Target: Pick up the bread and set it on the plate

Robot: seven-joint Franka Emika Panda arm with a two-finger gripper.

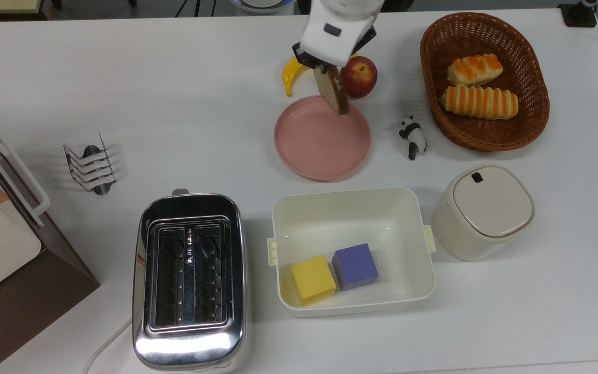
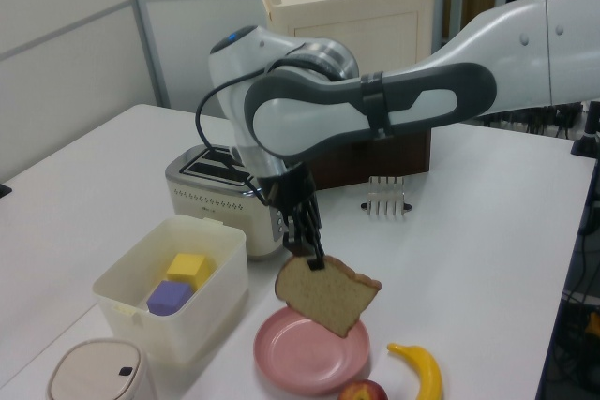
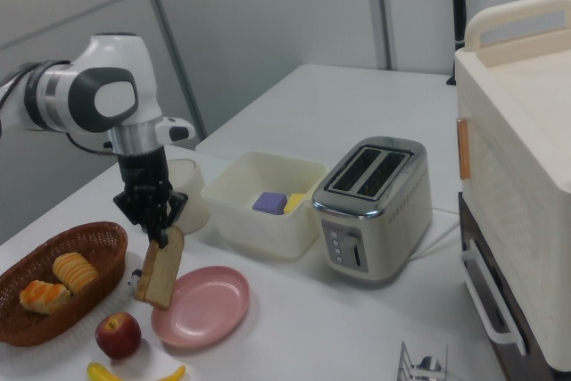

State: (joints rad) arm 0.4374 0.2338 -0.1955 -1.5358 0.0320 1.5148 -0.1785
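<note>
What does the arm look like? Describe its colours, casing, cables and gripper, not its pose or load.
The arm has glossy white rounded shells joined by dark grey bands at the joints. A blue light glows on top of one joint. A thin black cable loops along the outside near the wrist. The wrist narrows to a dark section, ending in a black gripper with two slim fingers.

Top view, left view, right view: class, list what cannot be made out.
Yellow banana: top view, partly hidden by the white robot arm.
Red apple: left view, cut off by the bottom edge.
Metal toast rack: right view, cut off by the bottom edge.
Brown speckled bread slice: top view, edge-on, faces unseen.
</note>
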